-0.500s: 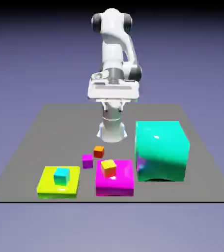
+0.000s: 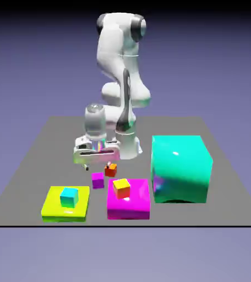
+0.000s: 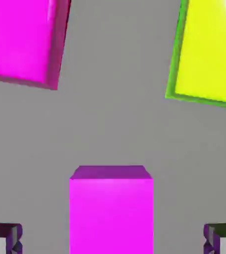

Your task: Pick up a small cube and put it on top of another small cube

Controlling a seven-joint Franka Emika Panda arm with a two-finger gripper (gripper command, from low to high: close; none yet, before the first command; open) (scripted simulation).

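The end effector (image 2: 97,163) hangs low over the grey worktop (image 2: 34,160), jaws spread fully wide and gripping nothing. The small cube (image 2: 98,180) rests on the worktop directly beneath, between the fingertips (image 3: 6,239), with the orange-red cube (image 2: 111,169) near its 1 o'clock.

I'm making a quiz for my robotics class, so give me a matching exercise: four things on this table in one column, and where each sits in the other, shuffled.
Things
1. yellow-orange cube
2. cyan cube
3. small magenta cube
4. large teal block

Places
A. on the yellow-green slab
B. on the bare table, between the open gripper's fingertips
C. on the magenta slab
D. at the exterior view's right

Pairs: 1-C, 2-A, 3-B, 4-D
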